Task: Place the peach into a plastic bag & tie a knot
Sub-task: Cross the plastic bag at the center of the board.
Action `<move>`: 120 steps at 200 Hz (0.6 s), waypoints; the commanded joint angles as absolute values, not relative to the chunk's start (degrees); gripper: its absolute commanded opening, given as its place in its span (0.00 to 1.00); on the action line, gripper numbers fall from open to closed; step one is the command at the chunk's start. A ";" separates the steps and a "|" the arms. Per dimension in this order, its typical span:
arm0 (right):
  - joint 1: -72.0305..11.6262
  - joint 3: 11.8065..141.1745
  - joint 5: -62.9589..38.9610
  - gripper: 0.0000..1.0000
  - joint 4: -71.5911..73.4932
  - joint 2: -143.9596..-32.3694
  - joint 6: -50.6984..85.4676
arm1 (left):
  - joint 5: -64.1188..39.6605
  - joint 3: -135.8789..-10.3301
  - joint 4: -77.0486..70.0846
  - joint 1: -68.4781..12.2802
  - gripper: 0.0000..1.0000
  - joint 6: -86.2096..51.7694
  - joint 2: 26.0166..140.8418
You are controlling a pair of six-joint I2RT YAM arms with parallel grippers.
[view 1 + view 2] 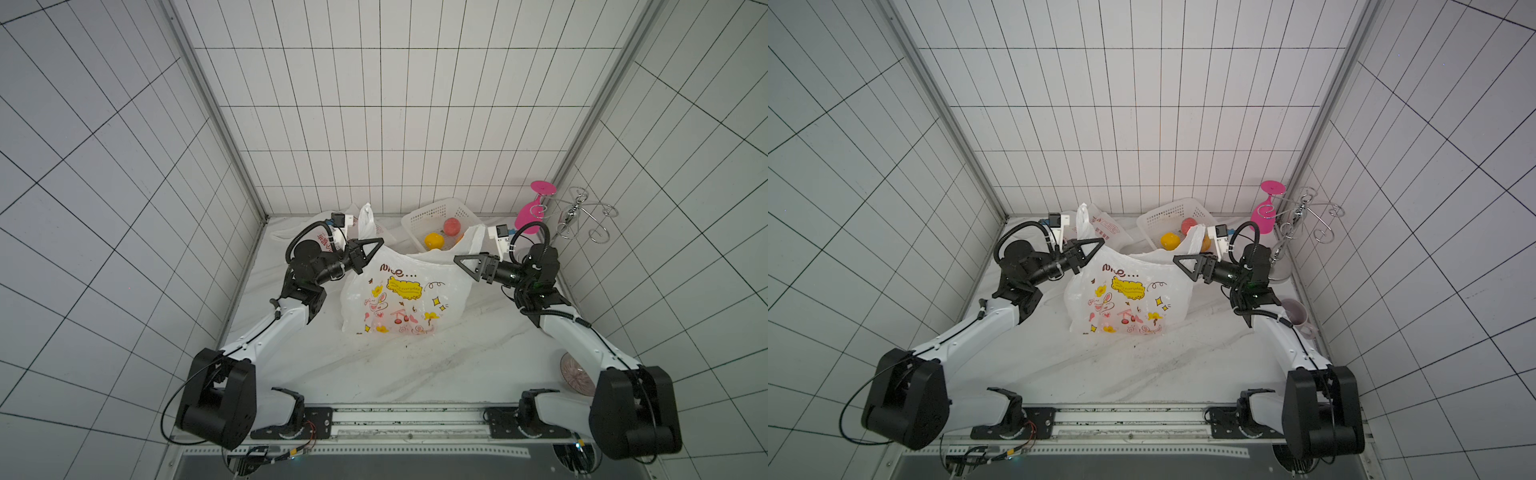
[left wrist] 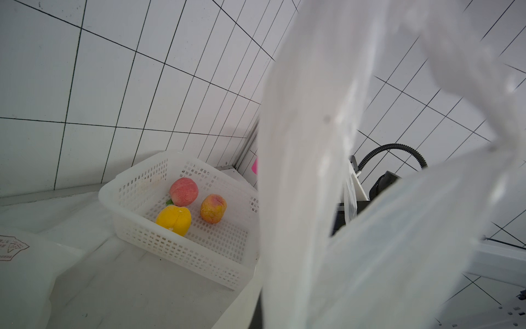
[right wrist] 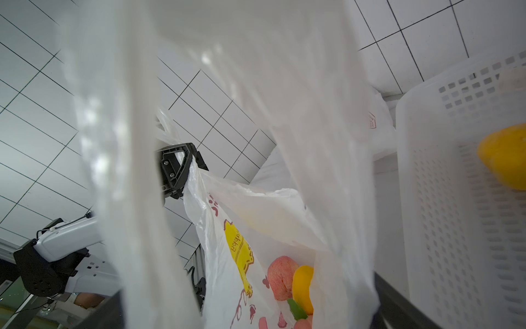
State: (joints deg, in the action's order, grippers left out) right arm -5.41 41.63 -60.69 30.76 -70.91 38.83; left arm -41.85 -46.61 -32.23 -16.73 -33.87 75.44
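One handle of the plastic bag (image 1: 399, 299) pinched, pink peach (image 3: 281, 277) inside
The left gripper (image 1: 374, 245) clamps the bag's 10 o'clock handle; the right gripper (image 1: 461, 261) has fingers wide apart, the 2 o'clock handle between them. The bag stands mid-table, the basket (image 1: 419, 216) at its 1 o'clock.

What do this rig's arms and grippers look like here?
The left arm and right arm both have white shell links between black joint housings, with bulky black blocks near the base. The left gripper and right gripper carry black, open-framed triangular fingers. A black corrugated hose loops over each wrist beside a white camera mount. A thin black cable bows out at the left base.
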 commanded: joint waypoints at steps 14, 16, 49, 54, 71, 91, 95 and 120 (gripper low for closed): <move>-6.47 38.32 -63.27 0.96 38.66 -71.95 41.74 | -39.47 -47.11 -32.74 -15.66 0.00 -35.53 76.45; -6.56 38.39 -63.32 0.96 38.67 -72.04 41.70 | -39.40 -47.11 -32.79 -15.60 0.00 -35.60 76.59; -7.56 37.11 -63.76 0.91 40.42 -72.00 42.44 | -38.20 -46.98 -32.86 -14.71 0.00 -36.50 77.55; -7.65 36.85 -63.83 0.91 40.50 -71.88 42.39 | -37.89 -46.87 -32.80 -14.44 0.00 -36.76 77.63; -7.74 36.30 -63.60 0.89 40.69 -71.76 42.25 | -37.61 -46.43 -33.45 -13.49 0.00 -38.12 78.28; -8.31 36.62 -62.42 0.83 40.82 -72.34 42.20 | -39.68 -46.23 -36.56 -13.13 0.00 -40.81 79.63; -8.44 36.77 -62.07 0.81 40.86 -72.52 42.11 | -40.31 -46.23 -37.40 -13.16 0.00 -41.24 79.93; -8.87 37.56 -59.42 0.61 41.65 -73.91 42.51 | -42.10 -45.90 -41.11 -13.04 0.00 -43.40 80.79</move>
State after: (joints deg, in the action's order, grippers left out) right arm -8.05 39.05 -61.60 38.11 -72.64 41.82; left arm -40.05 -46.59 -35.77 -13.23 -39.99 80.20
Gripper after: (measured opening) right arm 0.692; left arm 0.046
